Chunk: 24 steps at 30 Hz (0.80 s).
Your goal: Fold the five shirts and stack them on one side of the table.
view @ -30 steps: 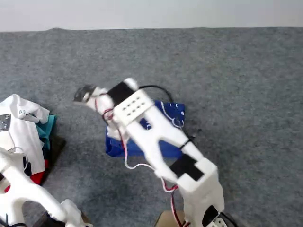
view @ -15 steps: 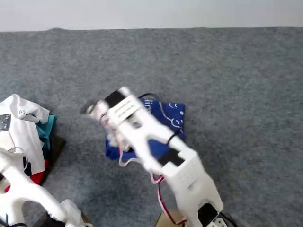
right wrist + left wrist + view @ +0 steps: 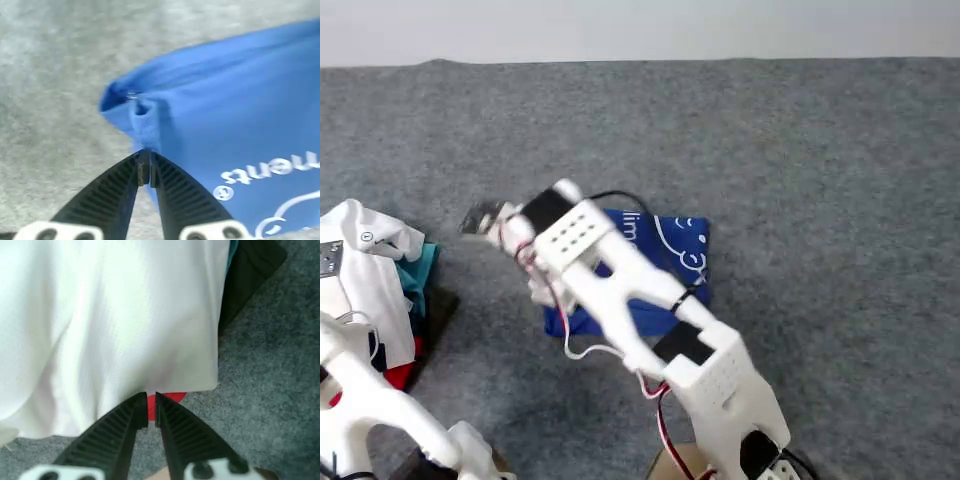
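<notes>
Consult the high view for the layout: the folded blue shirt (image 3: 672, 250) lies flat near the middle of the grey table (image 3: 800, 150), and the right arm (image 3: 650, 310) crosses over it, with the right gripper (image 3: 475, 217) at the shirt's stack-side edge. Consult the right wrist view for the detail that the arm hides: the right gripper's jaws are pressed together at the edge of the blue shirt, and a narrow ridge of blue cloth runs up to the tips. It may be pinched there, but the view does not settle this. The stack sits at the table's left side, well apart from the blue shirt, with a white shirt (image 3: 360, 270) on top and teal (image 3: 420, 272), black (image 3: 442, 305) and red (image 3: 402, 372) cloth showing at its edges. In the left wrist view, the left gripper (image 3: 151, 410) hangs over the near edge of this stack. Its jaws are closed to a thin slit, red cloth shows through the slit, and you see nothing held between them.
</notes>
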Each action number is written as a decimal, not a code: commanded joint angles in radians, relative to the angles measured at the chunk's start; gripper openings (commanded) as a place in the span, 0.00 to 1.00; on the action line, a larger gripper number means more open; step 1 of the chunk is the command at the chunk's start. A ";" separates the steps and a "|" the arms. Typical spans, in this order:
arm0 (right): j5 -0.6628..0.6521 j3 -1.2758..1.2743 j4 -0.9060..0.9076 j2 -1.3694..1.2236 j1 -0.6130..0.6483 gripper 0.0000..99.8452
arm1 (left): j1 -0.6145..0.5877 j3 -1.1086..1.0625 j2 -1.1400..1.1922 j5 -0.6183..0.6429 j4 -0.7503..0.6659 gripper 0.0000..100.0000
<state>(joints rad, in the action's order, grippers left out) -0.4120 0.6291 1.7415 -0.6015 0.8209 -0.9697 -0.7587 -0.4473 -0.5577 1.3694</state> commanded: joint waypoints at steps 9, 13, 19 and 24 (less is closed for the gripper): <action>-0.018 0.072 0.007 -0.082 -0.004 0.01 | 0.009 0.004 -0.009 -0.003 -0.015 0.04; -0.005 0.072 0.047 -0.071 0.070 0.01 | 0.009 0.004 -0.009 -0.003 -0.015 0.04; -0.005 0.072 0.050 0.081 0.058 0.01 | 0.009 0.005 -0.009 -0.003 -0.015 0.04; -0.060 0.072 0.044 0.170 -0.022 0.01 | 0.009 0.008 -0.009 -0.003 -0.015 0.04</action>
<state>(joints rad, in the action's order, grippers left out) -0.4319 0.6552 1.7507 -0.5247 0.8546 -0.9697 -0.7587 -0.4473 -0.5577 1.3694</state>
